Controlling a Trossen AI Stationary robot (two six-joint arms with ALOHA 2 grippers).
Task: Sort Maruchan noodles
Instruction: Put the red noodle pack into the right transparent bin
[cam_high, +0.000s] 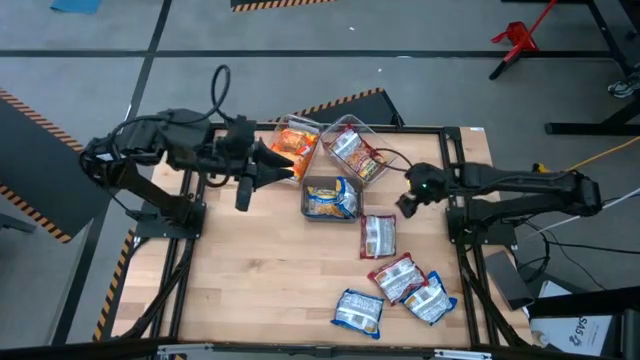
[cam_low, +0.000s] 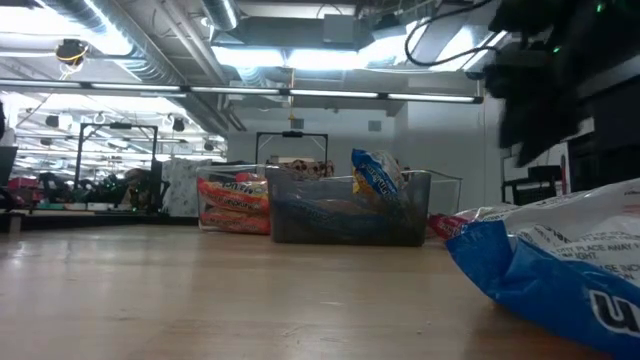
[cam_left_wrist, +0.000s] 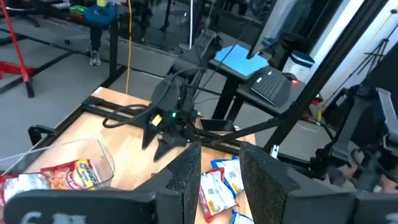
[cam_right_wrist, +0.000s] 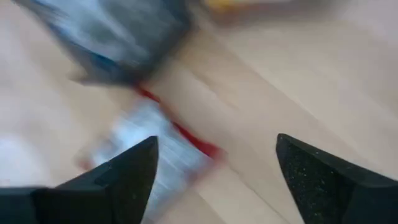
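Three clear bins stand at the far middle of the table. One holds orange Maruchan noodles (cam_high: 295, 143), one red-and-white packets (cam_high: 353, 152), one blue packets (cam_high: 330, 199). Loose on the wood lie two red-and-white packets (cam_high: 378, 237) (cam_high: 397, 277) and two blue ones (cam_high: 432, 299) (cam_high: 359, 311). My left gripper (cam_high: 288, 172) hangs raised beside the orange bin, pointing toward the table's right, its fingers (cam_left_wrist: 186, 177) slightly apart with nothing between them. My right gripper (cam_high: 408, 204) is open wide (cam_right_wrist: 217, 168) above the wood, right of the blue bin, over a blurred red-and-white packet (cam_right_wrist: 155, 143).
Bare wood lies over the table's left and near-left part (cam_high: 250, 270). The table's dark frame (cam_high: 460, 180) runs along its edges. In the low view a blue packet (cam_low: 560, 260) fills the near right and the blue bin (cam_low: 350, 212) stands mid-table.
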